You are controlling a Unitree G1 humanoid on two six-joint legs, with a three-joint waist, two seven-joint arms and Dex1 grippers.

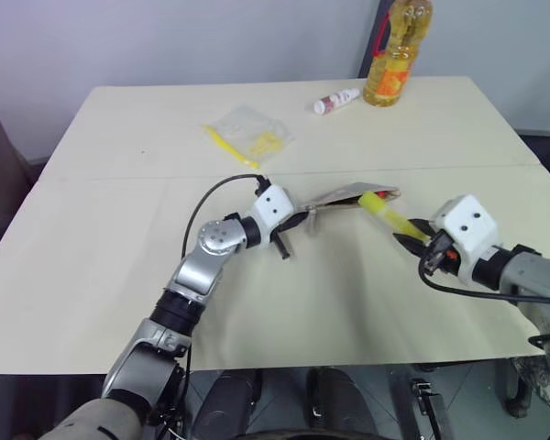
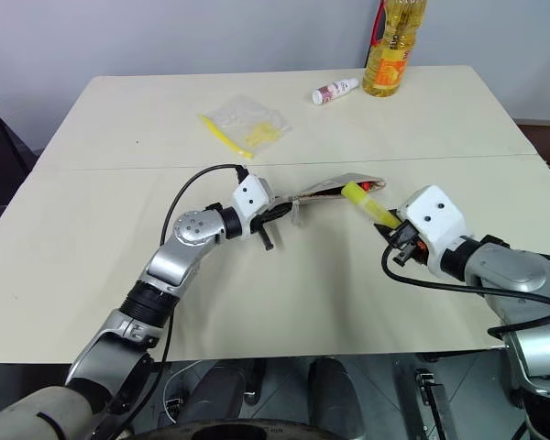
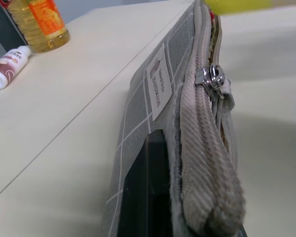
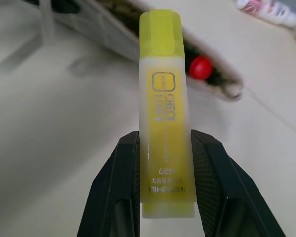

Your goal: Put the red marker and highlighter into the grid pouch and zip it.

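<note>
Over on the left, the left end effector (image 1: 287, 229) is clamped on one end of the grid pouch (image 1: 348, 196), its fingers pinched together on the grey fabric and holding that end up off the pale desk (image 1: 92, 275), so the pouch stands on edge rather than lying flat. From the left wrist view you can see the white grid lines, the small white label (image 3: 158, 84) on the side and the metal zipper pull (image 3: 213, 81) sitting partway along the corded top edge. The pouch stretches away to the right from that grip, its mouth gaping at the far end, and the red marker (image 4: 201, 67) is inside it, only its red end peeking out of the opening. Right at that opening is the highlighter (image 1: 386, 213), chunky and bright yellow, its cap end just touching or just beside the pouch's lip; I cannot tell which. The right end effector (image 1: 414, 240) holds it, both black fingers (image 4: 123, 187) pressed against the sides of its lower barrel, the pen pointing away towards the pouch's mouth and lifted clear of the desk. Further back on the desk, well apart from all this, a clear plastic bag (image 1: 250, 134) with a yellow strip lies left of centre, then a small white-and-red tube (image 1: 335, 101) on its side, and beside that, near the far edge, a bottle of yellow oil (image 1: 396, 57) stands upright.
</note>
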